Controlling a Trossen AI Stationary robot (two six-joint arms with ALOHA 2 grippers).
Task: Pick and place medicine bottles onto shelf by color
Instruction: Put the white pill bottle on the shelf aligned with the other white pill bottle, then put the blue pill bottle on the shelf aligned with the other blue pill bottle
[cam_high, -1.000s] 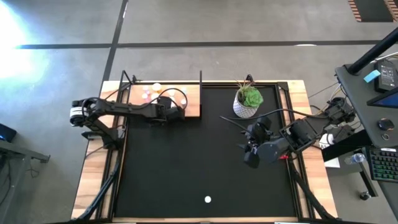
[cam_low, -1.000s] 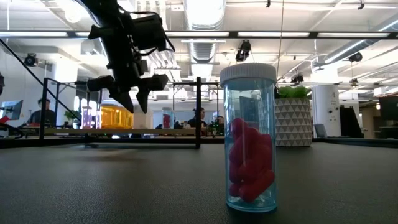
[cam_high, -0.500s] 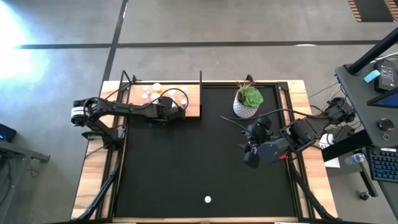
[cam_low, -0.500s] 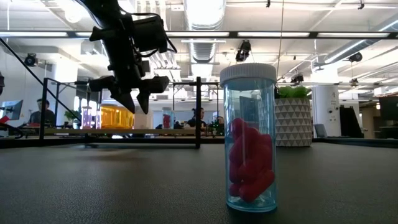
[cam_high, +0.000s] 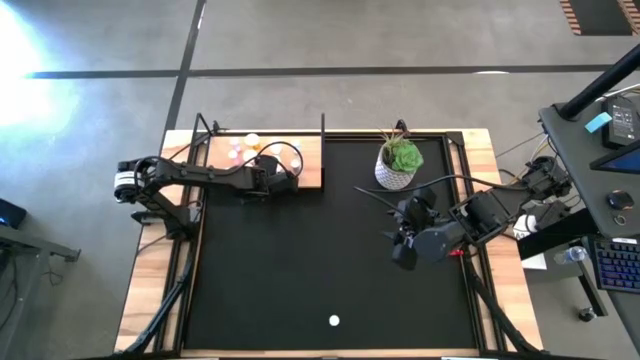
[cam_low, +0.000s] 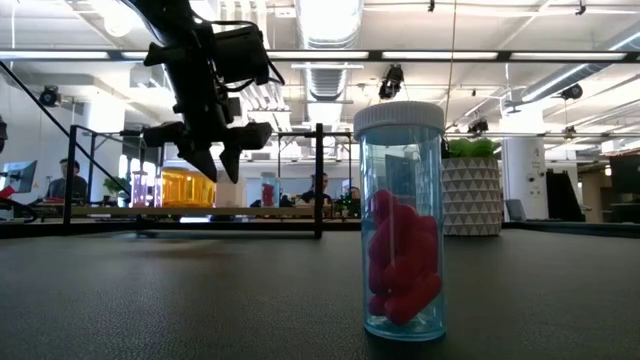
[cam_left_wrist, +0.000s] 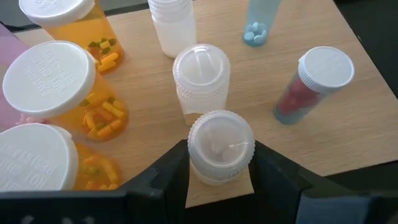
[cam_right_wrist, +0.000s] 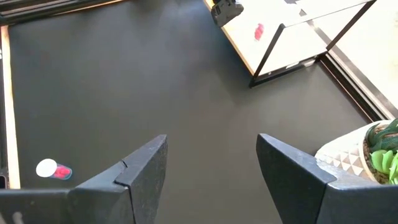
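Left wrist view shows the left gripper (cam_left_wrist: 219, 163) around a white bottle (cam_left_wrist: 220, 145) standing on the shelf (cam_left_wrist: 348, 118), beside white ones, matching colour; right gripper (cam_right_wrist: 211, 168) hangs apart.

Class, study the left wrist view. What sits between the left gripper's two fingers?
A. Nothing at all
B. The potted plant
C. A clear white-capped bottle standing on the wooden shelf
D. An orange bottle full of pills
C: the left gripper has its fingers on either side of a clear white-capped bottle, which stands upright on the wooden shelf; the orange bottles stand off to one side.
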